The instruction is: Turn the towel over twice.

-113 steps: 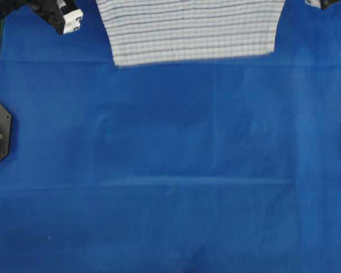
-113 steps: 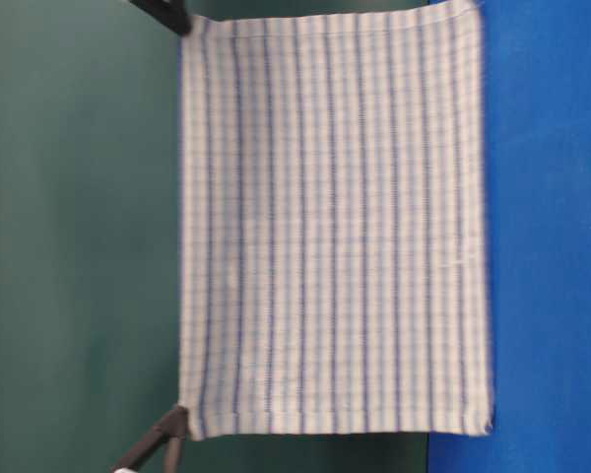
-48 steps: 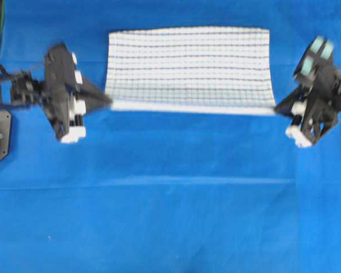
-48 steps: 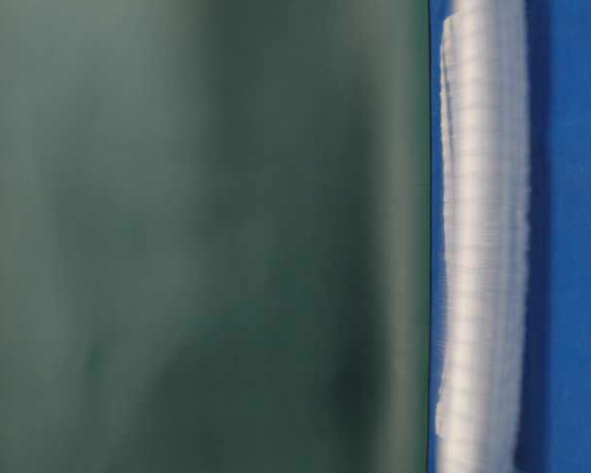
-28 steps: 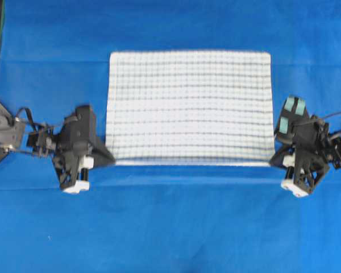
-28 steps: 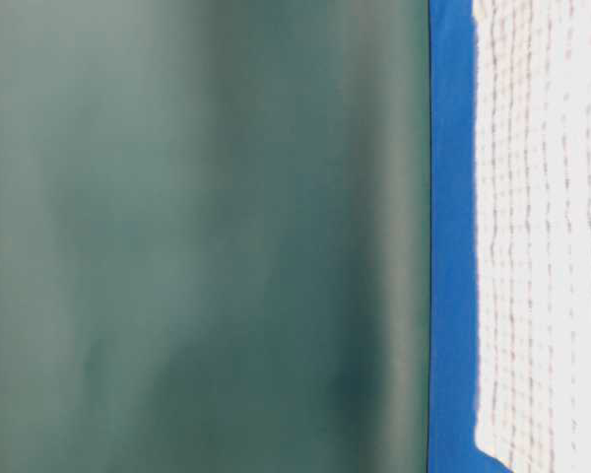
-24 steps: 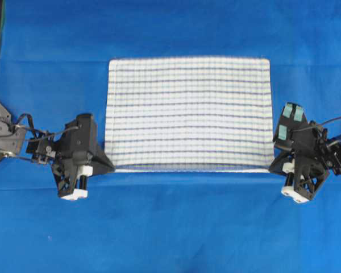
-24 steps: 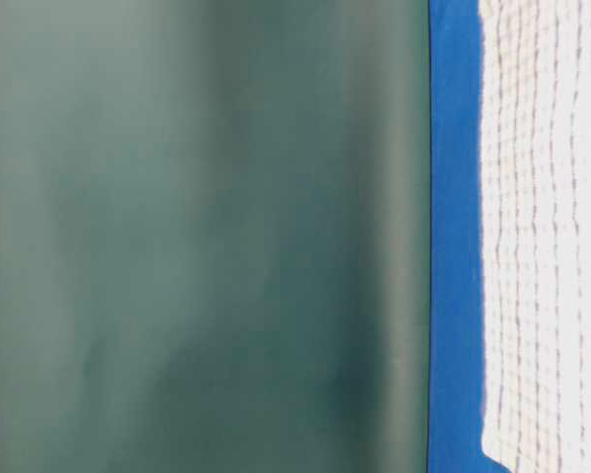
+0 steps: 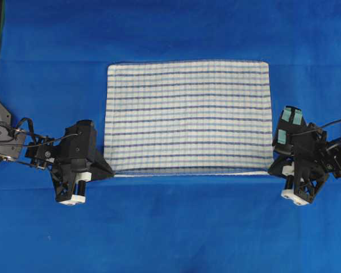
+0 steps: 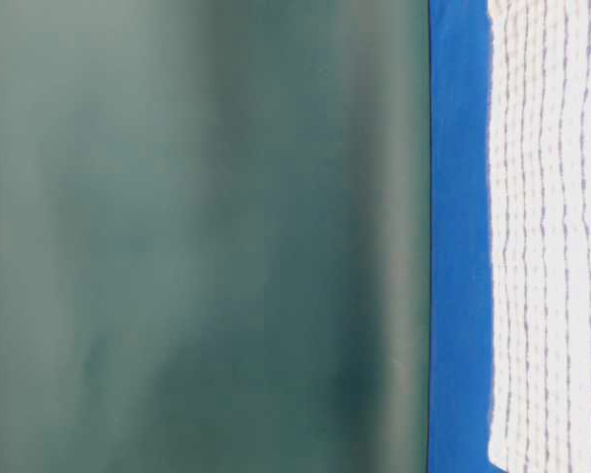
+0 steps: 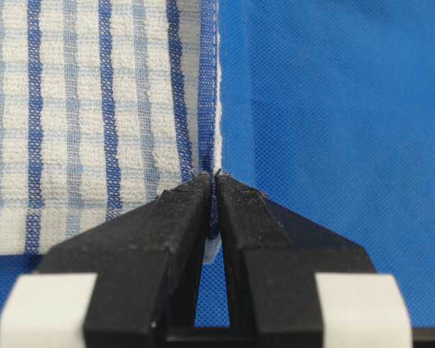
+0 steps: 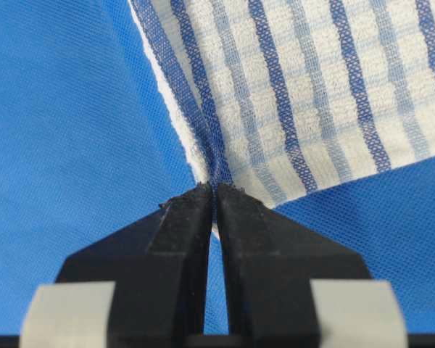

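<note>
- Overhead view gives you the towel spread flat on the blue table covering, stripes running across, its long edges parallel to the table's near and far sides.
- You can see the left gripper at the towel's near left corner and the right gripper at the near right corner, one on each side of the cloth.
- Along the near edge a thin white line of hem shows between the two corners (that edge looks slightly raised, though you cannot be sure from above).
- From the left wrist camera, your left gripper's black fingers are pressed together on the towel's hemmed corner; the cloth rises out of the pinch and spreads to one side, with blue covering on the other.
- From the right wrist camera, the right gripper's fingers are likewise clamped on a corner, the fabric gathering into small folds where it enters the pinch.
- At table level, you get the towel lying on the covering in front of a dark green backdrop.
</note>
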You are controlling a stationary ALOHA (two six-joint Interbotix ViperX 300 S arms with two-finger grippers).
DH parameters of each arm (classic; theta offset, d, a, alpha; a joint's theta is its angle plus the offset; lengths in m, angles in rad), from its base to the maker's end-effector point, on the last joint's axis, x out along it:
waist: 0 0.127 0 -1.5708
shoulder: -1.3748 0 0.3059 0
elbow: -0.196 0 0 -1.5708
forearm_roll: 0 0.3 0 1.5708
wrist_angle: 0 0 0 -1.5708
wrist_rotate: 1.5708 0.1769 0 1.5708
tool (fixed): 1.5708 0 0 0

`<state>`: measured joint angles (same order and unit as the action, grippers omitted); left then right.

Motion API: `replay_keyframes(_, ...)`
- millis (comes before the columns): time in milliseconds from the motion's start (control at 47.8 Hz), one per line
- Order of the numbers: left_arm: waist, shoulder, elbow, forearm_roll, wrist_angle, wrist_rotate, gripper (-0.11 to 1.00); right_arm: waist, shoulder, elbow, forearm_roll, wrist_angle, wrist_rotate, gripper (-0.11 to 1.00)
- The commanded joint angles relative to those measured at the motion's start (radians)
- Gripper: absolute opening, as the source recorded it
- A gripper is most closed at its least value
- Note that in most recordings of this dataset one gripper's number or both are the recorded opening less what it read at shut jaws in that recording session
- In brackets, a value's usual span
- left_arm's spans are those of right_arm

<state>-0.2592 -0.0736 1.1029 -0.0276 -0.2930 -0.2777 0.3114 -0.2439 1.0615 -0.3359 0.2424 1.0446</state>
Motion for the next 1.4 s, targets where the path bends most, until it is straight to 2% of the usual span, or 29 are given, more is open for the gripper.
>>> replay_keyframes(0, 0.006, -0.009, -0.012, -0.002, -0.003, 0.002, 0.04, 0.005, -0.006, -0.018, -0.008, -0.002, 0.002, 0.05)
replay_keyframes(105, 0.011, -0.012, -0.014, -0.002, -0.003, 0.003, 0.07, 0.005, -0.006, -0.026, -0.008, 0.0, 0.002, 0.05)
replay_keyframes(188, 0.011, -0.014, -0.015, -0.002, -0.003, 0.003, 0.23, 0.005, -0.006, -0.04, -0.008, 0.002, 0.0, 0.07)
replay_keyframes(334, 0.011, -0.049, -0.029, -0.002, 0.029, 0.003, 0.63, 0.005, -0.014, -0.074, -0.014, 0.028, -0.015, 0.47)
replay_keyframes(376, 0.011, -0.069, -0.037, -0.002, 0.051, 0.006, 0.7, 0.003, -0.023, -0.091, -0.029, 0.052, -0.018, 0.6)
replay_keyframes(439, 0.011, -0.114, -0.057, -0.002, 0.101, 0.018, 0.78, 0.003, -0.041, -0.114, -0.064, 0.094, -0.02, 0.7)
replay_keyframes(523, 0.017, -0.178, -0.083, -0.002, 0.163, 0.032, 0.77, 0.003, -0.078, -0.144, -0.132, 0.153, -0.02, 0.66)
replay_keyframes(564, 0.025, -0.212, -0.098, 0.0, 0.192, 0.043, 0.76, 0.003, -0.109, -0.158, -0.183, 0.189, -0.02, 0.64)
replay_keyframes(669, 0.055, -0.298, -0.117, 0.0, 0.239, 0.103, 0.76, 0.0, -0.179, -0.176, -0.291, 0.236, -0.02, 0.65)
replay_keyframes(815, 0.12, -0.396, -0.11, 0.0, 0.238, 0.212, 0.76, -0.023, -0.308, -0.164, -0.434, 0.265, -0.02, 0.65)
replay_keyframes(1003, 0.233, -0.494, -0.078, 0.0, 0.195, 0.337, 0.75, -0.077, -0.485, -0.123, -0.574, 0.267, -0.02, 0.65)
replay_keyframes(1129, 0.299, -0.549, -0.054, 0.0, 0.164, 0.39, 0.75, -0.123, -0.603, -0.095, -0.646, 0.267, -0.021, 0.65)
replay_keyframes(1171, 0.321, -0.569, -0.044, 0.0, 0.156, 0.405, 0.75, -0.14, -0.629, -0.084, -0.657, 0.267, -0.02, 0.65)
replay_keyframes(1380, 0.385, -0.652, -0.008, 0.0, 0.124, 0.425, 0.75, -0.195, -0.683, -0.032, -0.663, 0.241, -0.017, 0.64)
